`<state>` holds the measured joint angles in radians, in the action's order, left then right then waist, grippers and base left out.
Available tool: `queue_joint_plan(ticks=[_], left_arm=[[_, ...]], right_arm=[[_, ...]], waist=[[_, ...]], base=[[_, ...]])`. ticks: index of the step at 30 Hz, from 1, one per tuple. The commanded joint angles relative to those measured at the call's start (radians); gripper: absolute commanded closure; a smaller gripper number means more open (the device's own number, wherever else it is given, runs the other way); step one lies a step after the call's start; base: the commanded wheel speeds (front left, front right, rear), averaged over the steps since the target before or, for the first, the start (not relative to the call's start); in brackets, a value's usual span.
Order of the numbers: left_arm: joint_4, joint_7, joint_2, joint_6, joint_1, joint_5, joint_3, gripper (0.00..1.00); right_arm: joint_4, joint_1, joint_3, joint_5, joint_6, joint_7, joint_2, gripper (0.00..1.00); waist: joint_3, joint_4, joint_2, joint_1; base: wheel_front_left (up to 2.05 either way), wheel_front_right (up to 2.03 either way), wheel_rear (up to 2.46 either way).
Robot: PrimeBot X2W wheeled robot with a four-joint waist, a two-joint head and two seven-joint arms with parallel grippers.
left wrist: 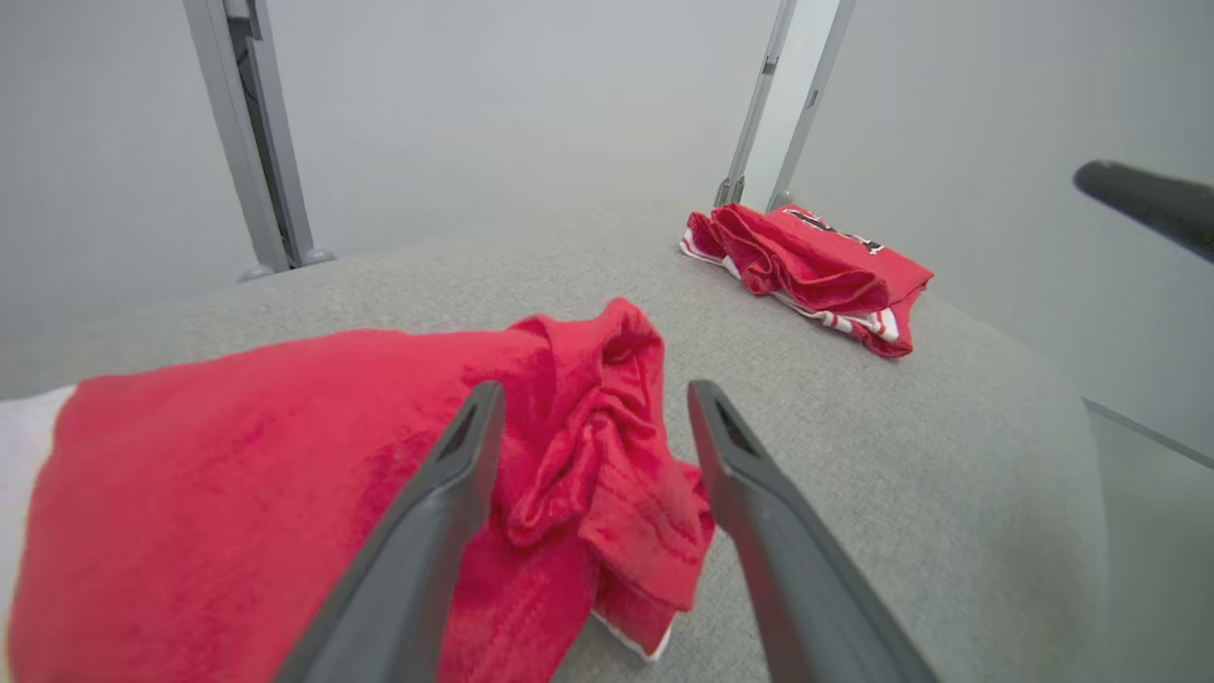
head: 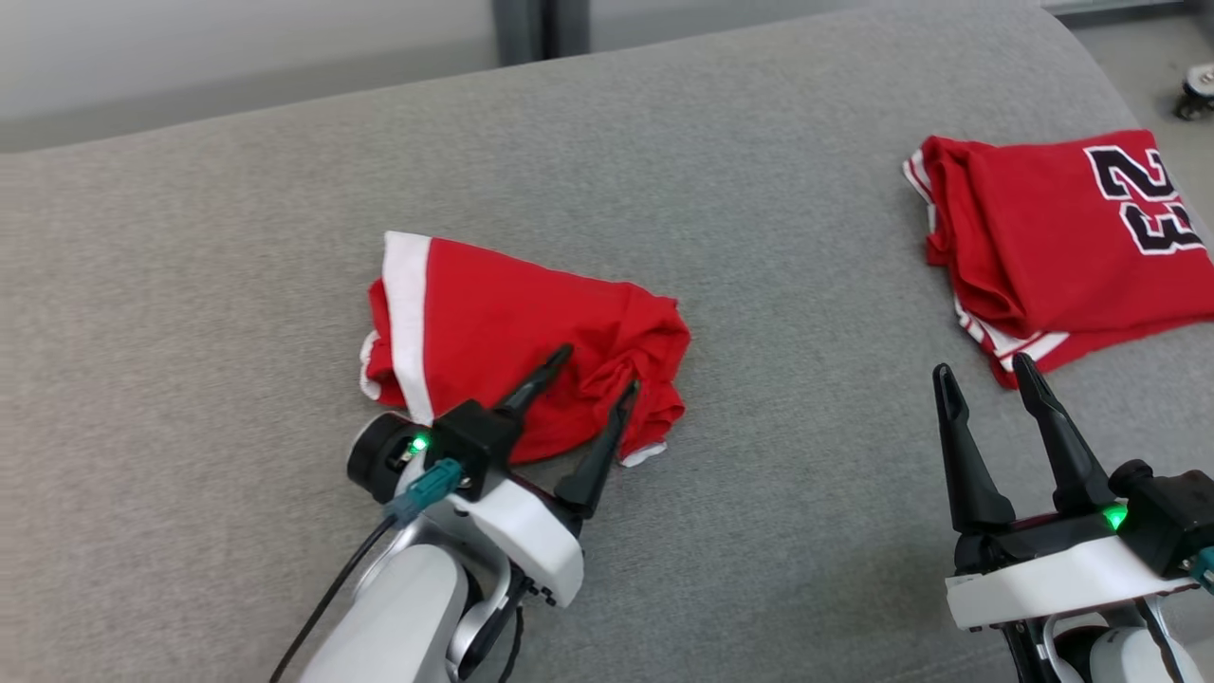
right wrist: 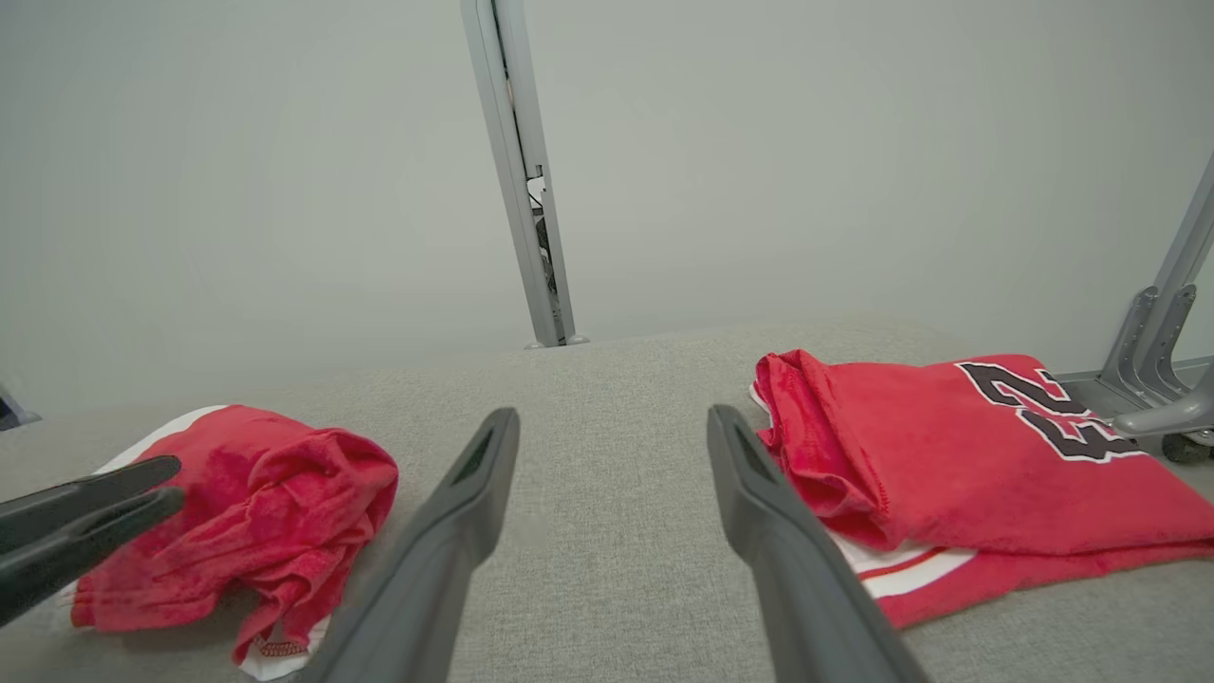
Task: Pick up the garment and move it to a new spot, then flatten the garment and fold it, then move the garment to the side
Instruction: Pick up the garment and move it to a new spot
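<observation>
The garment (head: 493, 313) is a red piece with a white band, lying bunched and roughly folded on the grey cushioned surface (head: 759, 237). My left gripper (head: 597, 370) is open, and its two dark fingers straddle the garment's crumpled right end without pinching it. The left wrist view shows that crumpled end of the garment (left wrist: 237, 446) between the spread fingers of the left gripper (left wrist: 596, 391). My right gripper (head: 982, 366) is open and empty at the lower right, over bare cushion. In the right wrist view the garment (right wrist: 275, 493) lies left of the right gripper (right wrist: 612, 415).
A second red garment, a jersey with the number 23 (head: 1053, 237), lies folded at the right, just beyond my right fingertips; the jersey (right wrist: 958, 446) also shows from that wrist. Metal frame posts (right wrist: 517, 171) stand behind the surface. A caster (head: 1197, 90) is at the far right.
</observation>
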<state>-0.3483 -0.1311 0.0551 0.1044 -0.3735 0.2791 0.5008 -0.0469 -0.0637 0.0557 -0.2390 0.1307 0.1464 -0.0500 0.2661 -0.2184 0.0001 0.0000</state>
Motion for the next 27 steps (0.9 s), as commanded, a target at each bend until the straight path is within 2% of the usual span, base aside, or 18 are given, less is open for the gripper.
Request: queue_joint_plan(ticks=[1, 6, 10, 13, 22, 27], left_arm=[[0.024, -0.020, 0.015, -0.014, 0.016, 0.007, -0.015, 0.00], [0.101, -0.067, 0.040, -0.083, 0.054, 0.028, -0.092, 0.00], [0.141, -0.090, 0.077, -0.146, 0.088, 0.054, -0.182, 0.00], [0.158, -0.101, 0.107, -0.177, 0.123, 0.072, -0.243, 0.00], [0.192, -0.109, 0.192, -0.202, 0.239, 0.103, -0.333, 0.00], [0.229, -0.093, 0.220, -0.204, 0.321, 0.108, -0.338, 0.00]], right_arm=[[-0.002, -0.006, -0.006, 0.006, 0.000, 0.005, -0.003, 0.00], [-0.015, 0.006, -0.016, 0.035, 0.000, -0.013, -0.003, 0.00], [-0.025, 0.017, -0.025, 0.053, 0.000, -0.032, -0.003, 0.00], [-0.029, 0.031, -0.027, 0.067, 0.000, -0.046, -0.003, 0.00], [-0.023, 0.057, -0.033, 0.084, 0.000, -0.071, -0.007, 0.00], [-0.017, 0.092, -0.035, 0.082, 0.000, -0.081, -0.012, 0.00]], waist=[[-0.023, 0.033, -0.0001, 0.0000], [-0.053, 0.094, -0.0001, 0.0000], [-0.076, 0.143, -0.0001, 0.0000], [-0.096, 0.175, -0.0001, 0.0000], [-0.150, 0.226, -0.0001, 0.0000], [-0.190, 0.236, -0.0001, 0.0000]], base=[[0.00, 0.00, 0.00], [0.00, 0.00, 0.00], [0.00, 0.00, 0.00], [0.00, 0.00, 0.00], [0.00, 0.00, 0.00], [0.00, 0.00, 0.00]])
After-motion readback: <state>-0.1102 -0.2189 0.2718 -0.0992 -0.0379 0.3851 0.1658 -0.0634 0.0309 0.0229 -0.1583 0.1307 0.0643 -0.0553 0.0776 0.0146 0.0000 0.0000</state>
